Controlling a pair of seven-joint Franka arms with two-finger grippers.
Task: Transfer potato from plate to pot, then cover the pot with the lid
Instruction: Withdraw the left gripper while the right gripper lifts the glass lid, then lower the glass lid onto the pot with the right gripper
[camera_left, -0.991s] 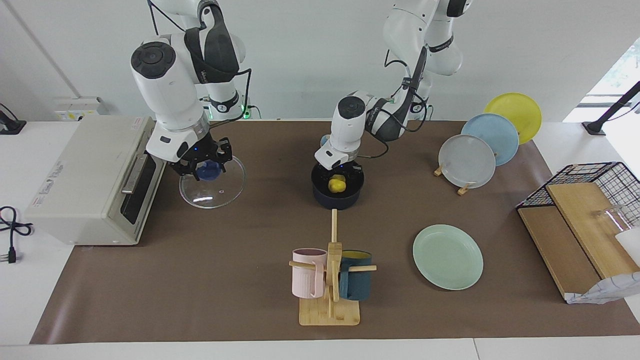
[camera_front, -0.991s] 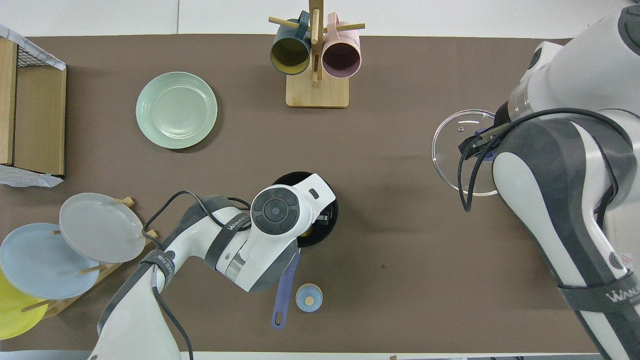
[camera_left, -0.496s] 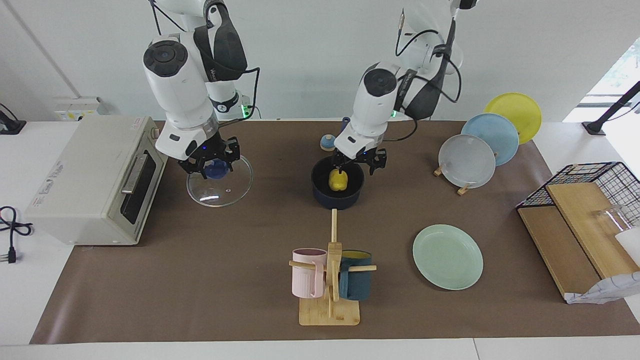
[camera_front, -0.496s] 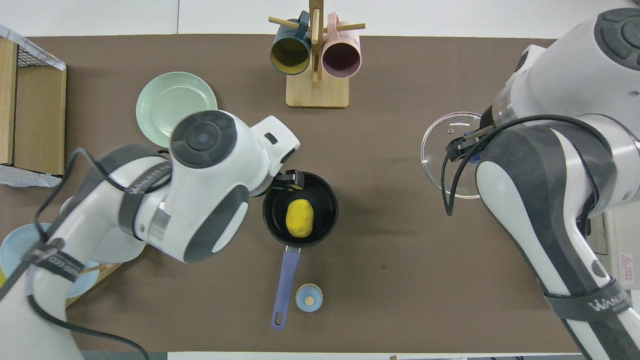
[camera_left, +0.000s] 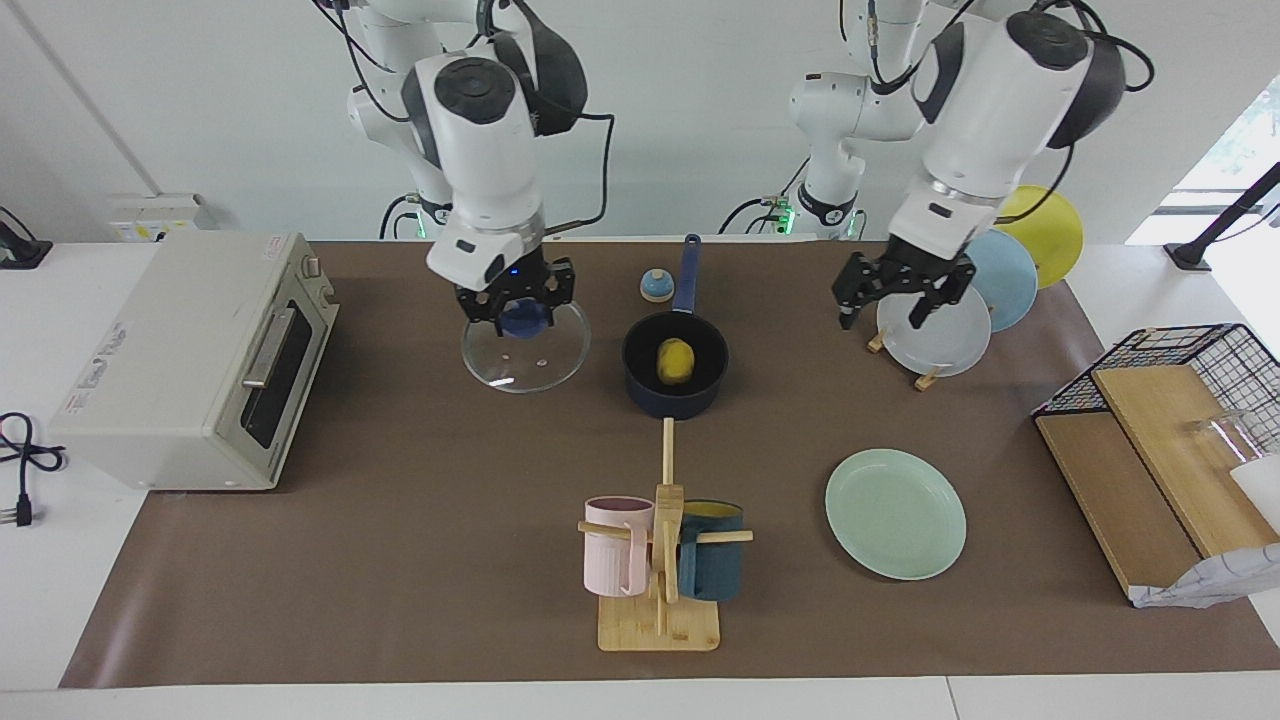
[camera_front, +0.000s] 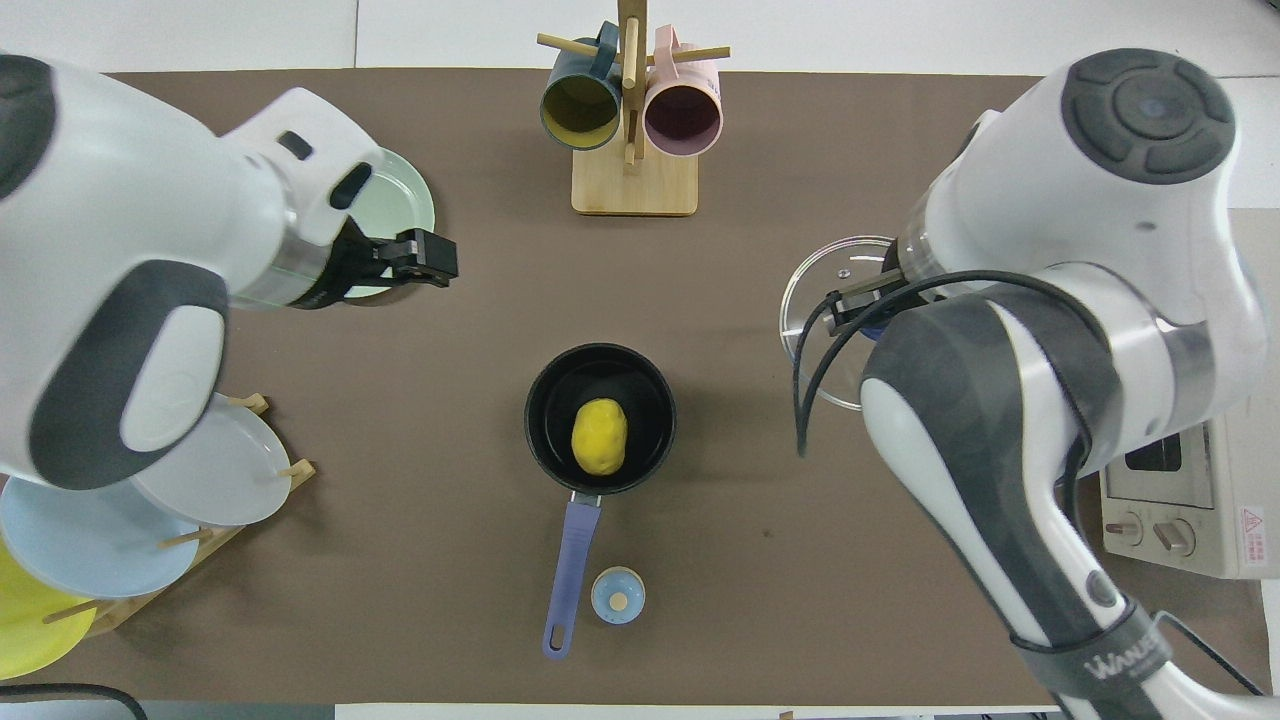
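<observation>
The yellow potato (camera_left: 676, 360) lies inside the dark navy pot (camera_left: 670, 405), whose blue handle points toward the robots. In the overhead view the potato (camera_front: 599, 436) sits in the middle of the pot (camera_front: 538, 400). My right gripper (camera_left: 520, 318) is shut on the blue knob of the glass lid (camera_left: 525, 358) and holds it above the table, beside the pot toward the right arm's end. The lid (camera_front: 822, 290) shows partly under that arm. My left gripper (camera_left: 880, 318) is open and empty, raised beside the plate rack. The mint-green plate (camera_left: 895, 512) is bare.
A toaster oven (camera_left: 190, 360) stands at the right arm's end. A mug rack (camera_left: 660, 560) stands farther out than the pot. A rack of grey, blue and yellow plates (camera_left: 935, 325) and a wire basket with boards (camera_left: 1170, 420) are at the left arm's end. A small bell (camera_left: 655, 285) sits by the pot handle.
My left gripper has let go of the potato in the pot and risen away toward the plate rack. My right gripper has carried the lid from near the toaster oven toward the pot.
</observation>
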